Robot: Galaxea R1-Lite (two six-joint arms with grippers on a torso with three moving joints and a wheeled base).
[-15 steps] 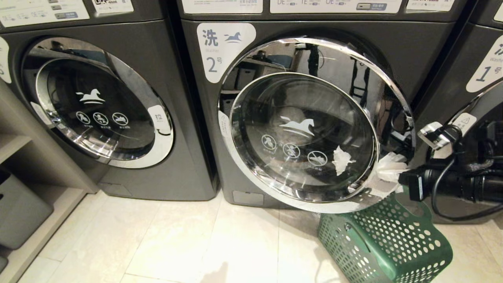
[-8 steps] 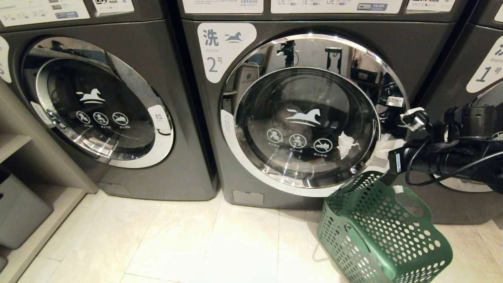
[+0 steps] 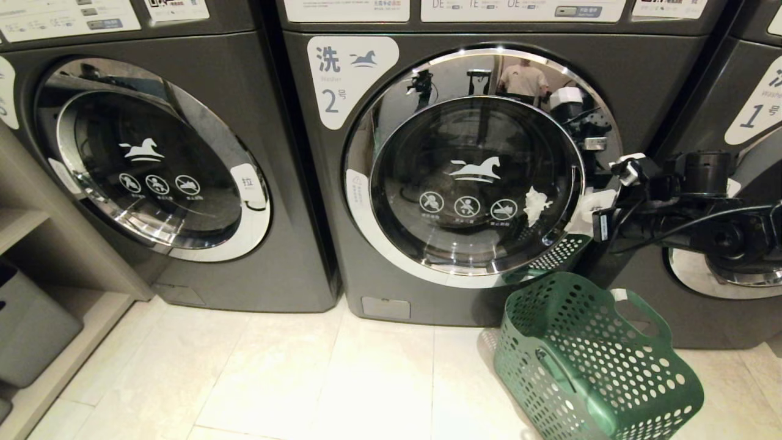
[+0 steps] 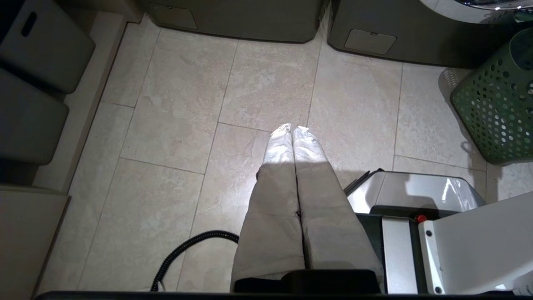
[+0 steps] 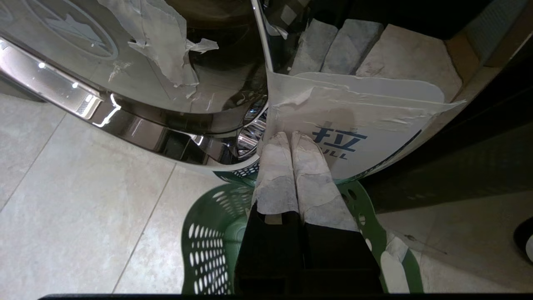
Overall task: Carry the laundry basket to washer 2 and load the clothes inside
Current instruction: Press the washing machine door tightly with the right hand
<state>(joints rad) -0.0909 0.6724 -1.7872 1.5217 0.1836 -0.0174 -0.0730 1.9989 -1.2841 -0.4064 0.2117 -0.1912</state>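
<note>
Washer 2 fills the middle of the head view, its round chrome-rimmed door swung almost flat against the front. My right gripper is shut and empty, and its wrapped fingertips press on the white "PULL" label at the door's right rim. The green laundry basket stands on the floor below that arm, and its inside looks empty. The clothes do not show. My left gripper hangs shut over bare floor tiles, left of the basket.
A twin grey washer stands to the left and washer 1 to the right. Shelves with grey bins line the left wall. My own base and a black coiled cable are near the left gripper. A person is mirrored in the door's chrome.
The door of washer 2 has swung from partly open to nearly closed, with my right gripper following its right rim up and inward. The basket has stayed put.
</note>
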